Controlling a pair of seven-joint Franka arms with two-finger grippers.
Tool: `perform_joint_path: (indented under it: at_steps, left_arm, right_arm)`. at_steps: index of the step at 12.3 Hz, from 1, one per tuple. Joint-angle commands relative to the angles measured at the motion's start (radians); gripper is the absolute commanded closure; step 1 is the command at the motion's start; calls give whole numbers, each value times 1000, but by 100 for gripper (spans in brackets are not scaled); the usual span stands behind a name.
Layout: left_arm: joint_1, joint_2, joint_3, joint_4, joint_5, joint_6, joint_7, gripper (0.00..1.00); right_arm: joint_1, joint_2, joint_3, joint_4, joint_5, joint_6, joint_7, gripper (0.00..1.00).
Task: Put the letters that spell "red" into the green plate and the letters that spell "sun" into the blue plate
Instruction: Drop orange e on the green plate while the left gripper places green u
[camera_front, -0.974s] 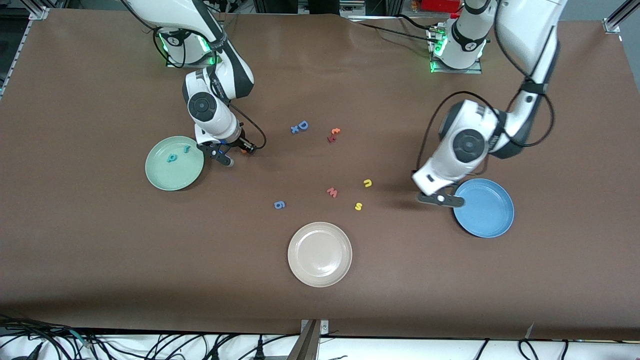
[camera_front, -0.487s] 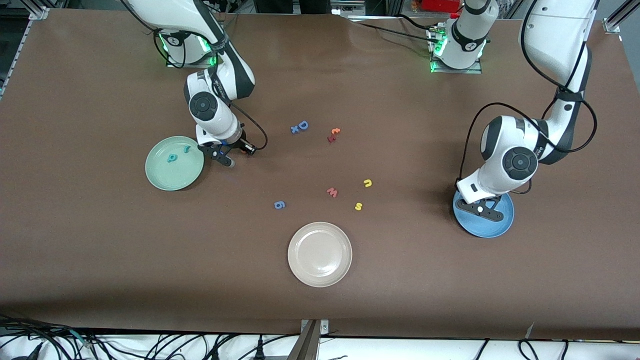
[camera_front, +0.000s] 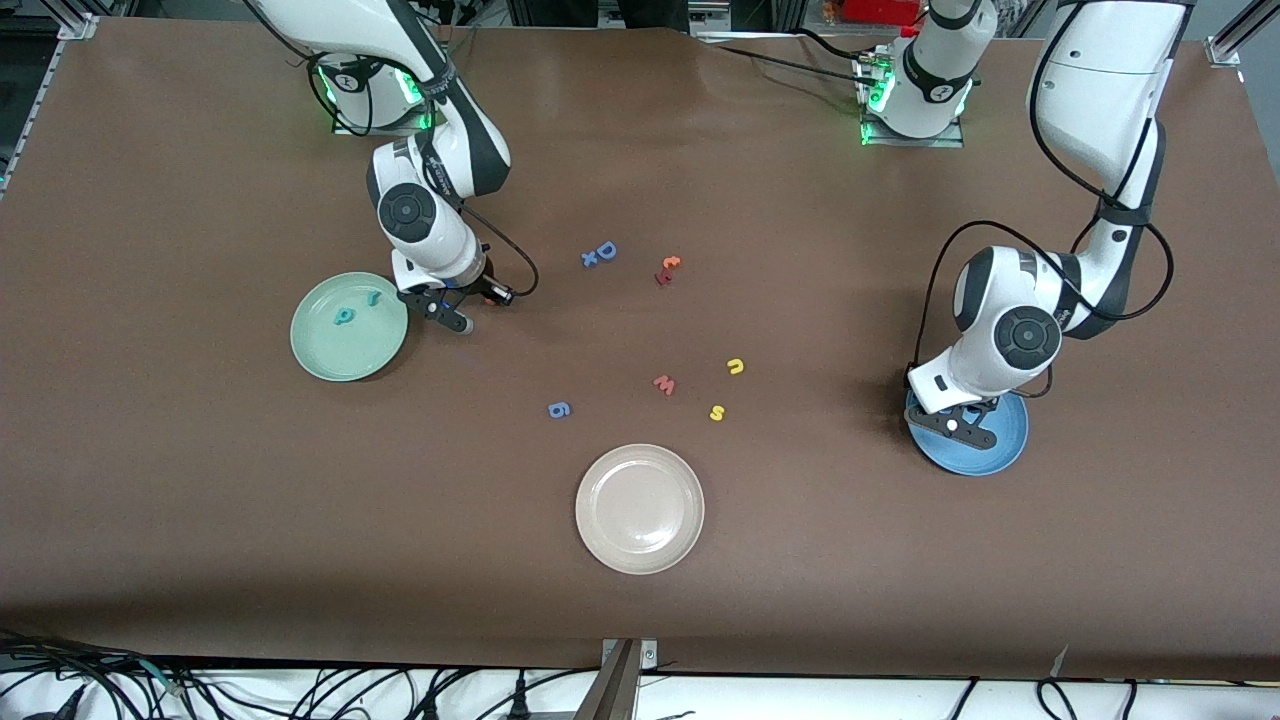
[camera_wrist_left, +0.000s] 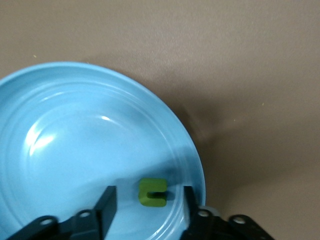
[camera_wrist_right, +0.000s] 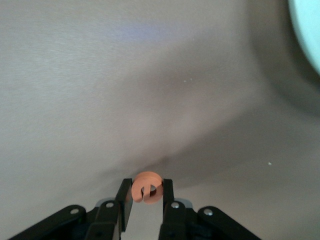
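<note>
My left gripper (camera_front: 957, 426) hangs low over the blue plate (camera_front: 1003, 447) and is open. A dark green "n" (camera_wrist_left: 152, 192) lies free on the blue plate (camera_wrist_left: 75, 150) between its fingers, near the rim. My right gripper (camera_front: 450, 312) is just beside the green plate (camera_front: 330, 365), toward the left arm's end, shut on the orange "e" (camera_wrist_right: 146, 187). The teal "d" (camera_front: 343, 316) and teal "r" (camera_front: 373, 297) lie in the green plate. A yellow "u" (camera_front: 735, 366) and a yellow "s" (camera_front: 716, 412) lie on the table mid-way between the plates.
A beige-white plate (camera_front: 640, 545) sits nearest the front camera. A red "w" (camera_front: 664, 384) lies beside the yellow letters, and a blue "6" (camera_front: 559, 409) toward the right arm's end. A blue "D" (camera_front: 603, 252) and red-orange letters (camera_front: 667, 268) lie farther back.
My left arm swung from beside the blue plate to over it and opened, leaving the green letter in the plate. My right gripper closed on the orange "e".
</note>
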Motion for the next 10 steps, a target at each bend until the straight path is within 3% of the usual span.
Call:
perform_joint_path:
  at_steps: [1,3,6,10]
  left_arm:
    - [-14,-54,-11,42,-95,-90,10,6]
    - [-71,-54,-19,91,-242,-184,-36,6]
    - [-164,-23,-19,108,-295,-179,-337,6]
    - [-281,23,-19,148,-385,-177,-682,6]
  right_arm:
    - [9,-62,-67,18,-37,-98,-141,88]
    - [9,-70,-139,60,-40,-186,-283,88]
    - [3,-56,-246,165,-40,-327,-491,88]
    - [-40,3,-332,170,-36,-304,-696,87]
